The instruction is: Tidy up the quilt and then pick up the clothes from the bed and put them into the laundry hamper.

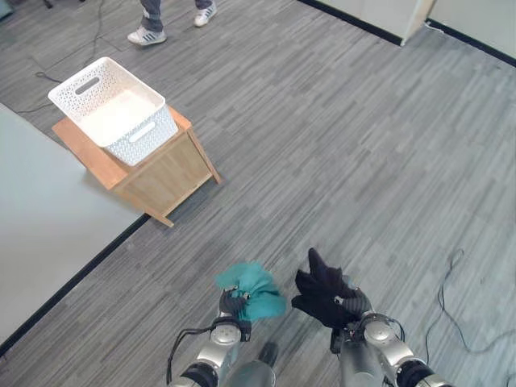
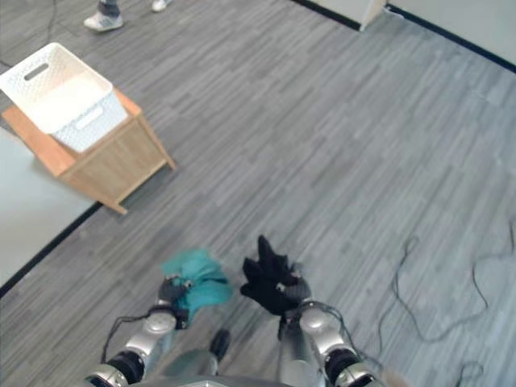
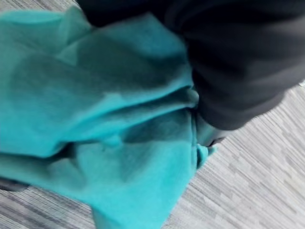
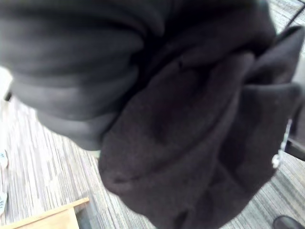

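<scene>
My left hand (image 1: 233, 307) is shut on a bunched teal garment (image 1: 256, 289), held low in front of me above the grey floor; up close the teal cloth (image 3: 95, 119) covers the fingers. Beside it, my right hand (image 1: 355, 305) is shut on a black garment (image 1: 321, 285), whose dark folds (image 4: 190, 143) hang over that hand. The white perforated laundry hamper (image 1: 153, 135) stands far off at the upper left on a low wooden stand (image 1: 165, 177); nothing shows inside it. Both hands are well short of it.
The pale wall (image 1: 40, 226) runs along the left side, its dark base edge slanting to the wooden stand. A person's legs and sneakers (image 1: 147, 35) are at the top beyond the hamper. Open plank floor lies between me and the stand.
</scene>
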Tool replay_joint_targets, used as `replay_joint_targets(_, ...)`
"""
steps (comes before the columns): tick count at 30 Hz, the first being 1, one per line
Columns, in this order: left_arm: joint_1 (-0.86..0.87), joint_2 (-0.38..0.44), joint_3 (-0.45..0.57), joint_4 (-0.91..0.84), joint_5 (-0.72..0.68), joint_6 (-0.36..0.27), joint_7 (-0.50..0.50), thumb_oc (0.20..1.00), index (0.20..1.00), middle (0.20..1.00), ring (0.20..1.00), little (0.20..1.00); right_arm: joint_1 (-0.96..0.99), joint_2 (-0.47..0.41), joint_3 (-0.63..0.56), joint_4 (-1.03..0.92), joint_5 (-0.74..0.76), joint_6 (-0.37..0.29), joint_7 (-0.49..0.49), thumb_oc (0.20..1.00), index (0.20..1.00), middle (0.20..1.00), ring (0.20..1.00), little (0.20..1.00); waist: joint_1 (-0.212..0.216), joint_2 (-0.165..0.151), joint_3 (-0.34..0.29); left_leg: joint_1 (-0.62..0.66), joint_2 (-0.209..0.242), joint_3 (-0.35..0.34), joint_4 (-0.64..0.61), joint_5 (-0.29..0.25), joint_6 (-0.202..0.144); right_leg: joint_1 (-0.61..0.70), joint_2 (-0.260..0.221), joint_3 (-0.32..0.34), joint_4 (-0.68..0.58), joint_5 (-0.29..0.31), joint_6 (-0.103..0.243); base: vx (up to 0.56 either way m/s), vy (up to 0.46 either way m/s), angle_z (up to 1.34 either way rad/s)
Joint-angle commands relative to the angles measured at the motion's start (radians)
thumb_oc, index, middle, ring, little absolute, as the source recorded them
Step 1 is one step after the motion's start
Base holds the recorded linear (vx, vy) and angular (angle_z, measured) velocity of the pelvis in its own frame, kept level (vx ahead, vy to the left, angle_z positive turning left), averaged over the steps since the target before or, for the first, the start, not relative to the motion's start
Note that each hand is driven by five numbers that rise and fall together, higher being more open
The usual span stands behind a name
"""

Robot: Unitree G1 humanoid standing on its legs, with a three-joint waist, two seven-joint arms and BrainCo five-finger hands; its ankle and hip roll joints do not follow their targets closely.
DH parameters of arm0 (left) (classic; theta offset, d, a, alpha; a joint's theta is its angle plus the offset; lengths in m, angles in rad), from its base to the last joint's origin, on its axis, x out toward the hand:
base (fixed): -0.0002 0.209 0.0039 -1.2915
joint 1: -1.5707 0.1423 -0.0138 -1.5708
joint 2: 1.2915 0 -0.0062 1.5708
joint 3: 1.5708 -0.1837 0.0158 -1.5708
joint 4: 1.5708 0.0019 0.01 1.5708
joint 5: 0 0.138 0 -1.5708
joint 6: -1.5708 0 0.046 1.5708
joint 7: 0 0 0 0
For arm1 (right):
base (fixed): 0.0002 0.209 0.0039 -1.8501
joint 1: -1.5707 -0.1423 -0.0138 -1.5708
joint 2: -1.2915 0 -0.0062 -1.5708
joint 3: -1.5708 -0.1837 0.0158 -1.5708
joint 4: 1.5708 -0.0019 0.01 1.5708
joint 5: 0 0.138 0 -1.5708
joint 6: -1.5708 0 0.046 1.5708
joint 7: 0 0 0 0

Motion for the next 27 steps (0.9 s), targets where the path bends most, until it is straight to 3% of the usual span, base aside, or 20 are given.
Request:
replay_joint_targets(1,-0.065,-0.034,0.023,-0.056,-0.02,-0.072,-0.011,0.2,0.2,0.2,0.2,0.2,-0.05,-0.049,-0.03,-0.057,-0.019,-0.046,-0.002,0.2,0.2,0.2,0.2,0.2,0.029,-0.021,-0.014,-0.006,0.015,0.113,0.232,0.129,-0.115,0.118,-0.022,-0.023,0.007,-0.02,0.075,0.51,-0.332,0.98)
replay_joint_targets(2,-0.04,-0.015,0.045,-0.109,-0.07,-0.092,-0.011,0.2,0.2,0.2,0.2,0.2,-0.056,-0.063,-0.015,-0.107,-0.03,-0.049,-0.008,0.2,0.2,0.2,0.2,0.2,0.078,-0.034,0.027,-0.214,-0.005,0.248,0.55,0.218,-0.096,0.225,-0.015,-0.057,-0.004,-0.049,0.015,0.3,-0.322,0.98)
replay_joint_targets(4,-0.022,0.003,0.058,-0.128,-0.065,-0.099,-0.015,0.2,0.2,0.2,0.2,0.2,-0.065,-0.074,-0.011,-0.124,-0.019,-0.052,-0.01,0.2,0.2,0.2,0.2,0.2,0.115,-0.053,0.054,-0.37,-0.009,0.364,0.665,0.18,-0.089,0.318,-0.015,-0.101,-0.042,-0.094,0.002,0.33,-0.297,0.98)
replay_joint_targets(5,-0.023,0.003,0.058,-0.128,-0.065,-0.099,-0.015,0.2,0.2,0.2,0.2,0.2,-0.066,-0.074,-0.011,-0.124,-0.019,-0.052,-0.01,0.2,0.2,0.2,0.2,0.2,0.113,-0.057,0.052,-0.373,-0.014,0.363,0.661,0.185,-0.089,0.315,-0.02,-0.103,-0.042,-0.093,0.003,0.31,-0.163,0.46)
replay_joint_targets(6,-0.011,0.002,0.067,-0.124,-0.056,-0.099,-0.011,0.2,0.2,0.2,0.2,0.2,-0.074,-0.069,-0.004,-0.118,-0.016,-0.052,-0.01,0.2,0.2,0.2,0.2,0.2,0.134,-0.06,0.054,-0.428,-0.016,0.42,0.619,0.165,-0.086,0.36,-0.012,-0.123,-0.059,-0.123,0.001,0.17,-0.084,0.25)
replay_joint_targets(7,-0.011,0.002,0.067,-0.124,-0.056,-0.099,-0.011,0.2,0.2,0.2,0.2,0.2,-0.074,-0.069,-0.004,-0.118,-0.016,-0.052,-0.01,0.2,0.2,0.2,0.2,0.2,0.133,-0.061,0.053,-0.428,-0.017,0.42,0.618,0.165,-0.086,0.359,-0.013,-0.124,-0.059,-0.123,0.001,0.84,-0.091,0.79)
replay_joint_targets(8,0.038,-0.018,0.084,-0.137,-0.058,-0.094,-0.003,0.2,0.2,0.2,0.2,0.2,-0.074,-0.047,-0.006,-0.107,-0.001,-0.055,-0.021,0.2,0.2,0.2,0.2,0.2,0.175,-0.045,0.012,-0.485,0.008,0.566,0.305,0.169,-0.065,0.446,0.035,-0.164,-0.089,-0.212,0.017,0.67,-0.01,1.0)
replay_joint_targets(9,0.041,-0.017,0.083,-0.138,-0.057,-0.094,-0.003,0.2,0.2,0.2,0.2,0.2,-0.073,-0.047,-0.005,-0.107,-0.001,-0.055,-0.021,0.2,0.2,0.2,0.2,0.2,0.175,-0.049,0.013,-0.478,0.003,0.567,0.295,0.171,-0.065,0.449,0.03,-0.165,-0.089,-0.215,0.018,1.02,-0.009,0.88)
replay_joint_targets(11,0.046,-0.041,0.085,-0.128,-0.024,-0.072,0.021,0.2,0.2,0.2,0.2,0.2,-0.087,-0.025,-0.008,-0.087,0.005,-0.058,-0.042,0.2,0.2,0.2,0.2,0.2,0.198,-0.026,-0.022,-0.497,0.074,0.72,0.02,0.307,-0.083,0.557,0.085,-0.206,-0.115,-0.282,0.04,0.72,0.059,0.55)
replay_joint_targets(14,0.05,-0.054,0.104,-0.095,-0.05,-0.063,0.044,0.2,0.2,0.2,0.2,0.2,-0.089,0.002,-0.003,-0.07,-0.002,-0.057,-0.05,0.2,0.2,0.2,0.2,0.2,0.215,-0.054,-0.043,-0.458,0.042,0.698,-0.043,0.317,-0.055,0.577,0.073,-0.223,-0.05,-0.287,0.058,0.59,0.109,0.3)
replay_joint_targets(16,0.04,-0.054,0.105,-0.054,-0.051,-0.064,0.05,0.2,0.2,0.2,0.2,0.2,-0.082,0.022,-0.016,-0.064,0.019,-0.072,-0.051,0.2,0.2,0.2,0.2,0.2,0.216,-0.095,-0.053,-0.43,-0.006,0.683,-0.034,0.293,-0.024,0.536,0.034,-0.23,0.164,-0.204,0.112,0.47,0.129,0.56)
replay_joint_targets(17,0.04,-0.054,0.104,-0.054,-0.051,-0.064,0.05,0.2,0.2,0.2,0.2,0.2,-0.082,0.022,-0.016,-0.064,0.019,-0.072,-0.051,0.2,0.2,0.2,0.2,0.2,0.216,-0.095,-0.054,-0.43,-0.006,0.684,-0.034,0.293,-0.024,0.535,0.035,-0.229,0.163,-0.203,0.112,0.57,0.191,0.71)
replay_joint_targets(18,0.026,-0.043,0.103,-0.035,-0.031,-0.059,0.06,0.2,0.2,0.2,0.2,0.2,-0.072,0.032,-0.011,-0.078,0.019,-0.07,-0.04,0.2,0.2,0.2,0.2,0.2,0.176,-0.09,-0.048,-0.34,-0.02,0.66,-0.059,0.256,0.005,0.447,-0.017,-0.204,0.428,-0.052,0.164,0.83,0.201,0.91)
replay_joint_targets(19,0.015,-0.027,0.103,-0.026,-0.015,-0.056,0.065,0.2,0.2,0.2,0.2,0.2,-0.073,0.035,-0.017,-0.079,0.023,-0.073,-0.03,0.2,0.2,0.2,0.2,0.2,0.13,-0.05,-0.044,-0.23,-0.016,0.595,-0.125,0.238,0.015,0.337,-0.016,-0.183,0.582,-0.04,0.141,0.82,0.201,0.9)
replay_joint_targets(20,0.014,-0.027,0.104,-0.026,-0.015,-0.056,0.065,0.2,0.2,0.2,0.2,0.2,-0.073,0.035,-0.017,-0.079,0.023,-0.073,-0.03,0.2,0.2,0.2,0.2,0.2,0.129,-0.047,-0.045,-0.231,-0.014,0.594,-0.127,0.24,0.014,0.336,-0.013,-0.184,0.579,-0.037,0.14,0.81,0.097,0.99)
replay_joint_targets(21,-0.001,-0.019,0.089,-0.036,-0.001,-0.065,0.075,0.2,0.2,0.2,0.2,0.2,-0.068,0.037,-0.015,-0.078,0.023,-0.075,-0.027,0.2,0.2,0.2,0.2,0.2,0.089,-0.025,-0.032,-0.153,-0.008,0.523,-0.164,0.226,0.008,0.259,-0.008,-0.18,0.573,-0.09,0.119,0.41,0.018,0.78)
replay_joint_targets(23,-0.004,-0.017,0.085,-0.05,-0.002,-0.07,0.078,0.2,0.2,0.2,0.2,0.2,-0.062,0.035,-0.014,-0.086,0.028,-0.079,-0.023,0.2,0.2,0.2,0.2,0.2,0.063,-0.022,-0.031,-0.117,-0.005,0.474,-0.182,0.218,-0.004,0.213,-0.005,-0.184,0.502,-0.102,0.103,0.63,-0.111,0.76)
replay_joint_targets(25,-0.008,-0.004,0.074,-0.075,0.025,-0.078,0.078,0.2,0.2,0.2,0.2,0.2,-0.058,0.022,-0.011,-0.105,0.034,-0.079,-0.015,0.2,0.2,0.2,0.2,0.2,0.018,-0.035,-0.027,-0.06,-0.002,0.369,-0.195,0.177,-0.047,0.159,-0.03,-0.124,0.181,-0.109,0.094,0.74,-0.286,1.38)
replay_joint_targets(26,-0.008,-0.004,0.075,-0.075,0.025,-0.078,0.078,0.2,0.2,0.2,0.2,0.2,-0.058,0.022,-0.011,-0.105,0.034,-0.079,-0.015,0.2,0.2,0.2,0.2,0.2,0.015,-0.034,-0.028,-0.062,-0.001,0.366,-0.195,0.178,-0.047,0.163,-0.028,-0.128,0.173,-0.104,0.093,0.47,-0.222,1.87)
replay_joint_targets(27,-0.013,0.001,0.075,-0.08,0.035,-0.081,0.077,0.2,0.2,0.2,0.2,0.2,-0.059,0.012,-0.014,-0.112,0.039,-0.077,-0.013,0.2,0.2,0.2,0.2,0.2,-0.003,-0.037,-0.029,-0.039,0.005,0.328,-0.206,0.158,-0.064,0.157,-0.025,-0.06,0.044,-0.088,0.104,0.46,-0.19,1.83)
